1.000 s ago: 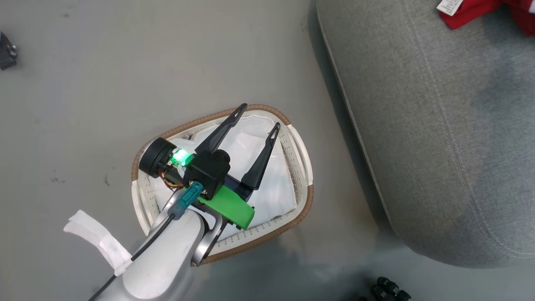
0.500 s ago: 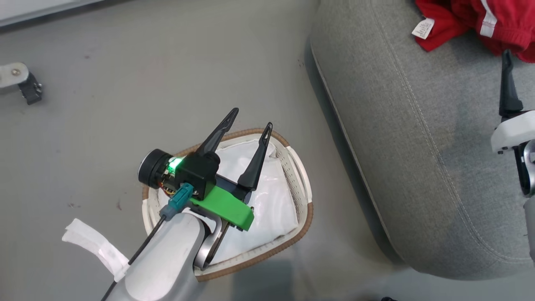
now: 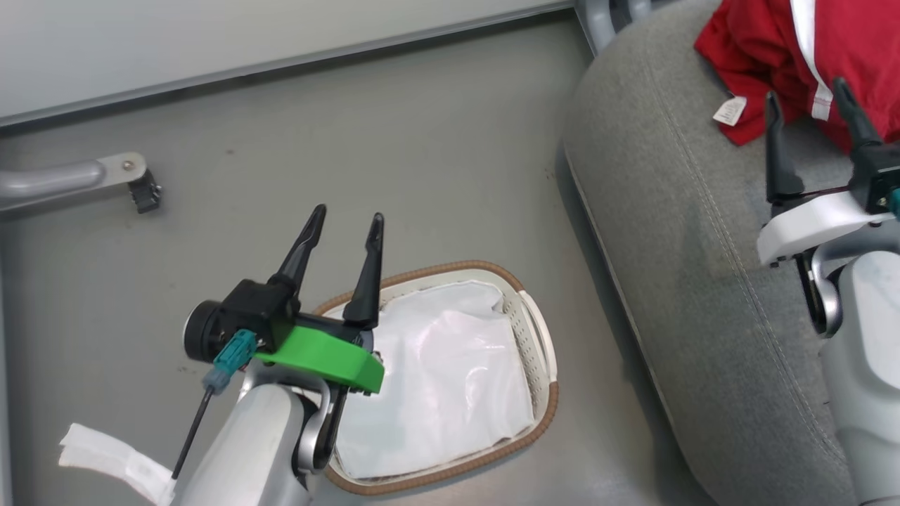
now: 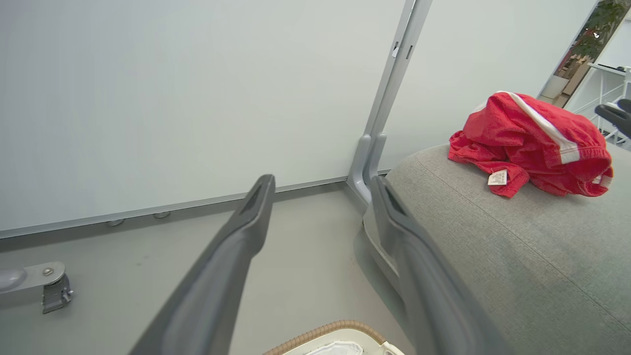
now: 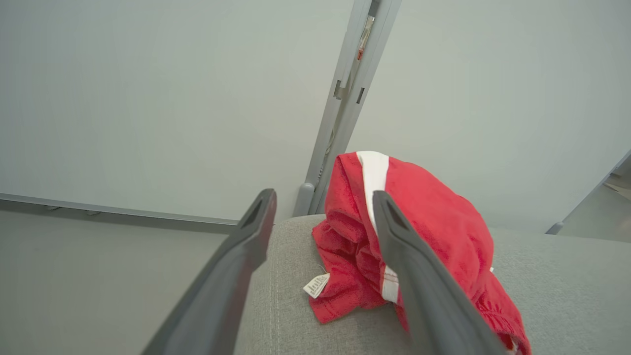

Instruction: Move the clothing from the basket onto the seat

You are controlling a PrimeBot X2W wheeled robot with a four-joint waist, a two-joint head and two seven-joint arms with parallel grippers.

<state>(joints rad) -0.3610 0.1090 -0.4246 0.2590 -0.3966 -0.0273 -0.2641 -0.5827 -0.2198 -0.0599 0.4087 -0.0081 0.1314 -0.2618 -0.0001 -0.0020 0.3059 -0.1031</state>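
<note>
Left gripper (image 3: 349,213) is pulling back off the basket (image 3: 540,332), fingers (image 3: 370,270) released, empty; right gripper (image 3: 805,91) released too, hovering beside red clothing (image 3: 763,42) lying on the seat (image 3: 703,246).

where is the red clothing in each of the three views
Head view: the clothing is in the top right corner, lying on the seat.
Left wrist view: the clothing is at the upper right, heaped on the seat.
Right wrist view: the clothing is just right of centre, on the seat.
Shared landmark: the small white tag at the heap's lower edge.
</note>
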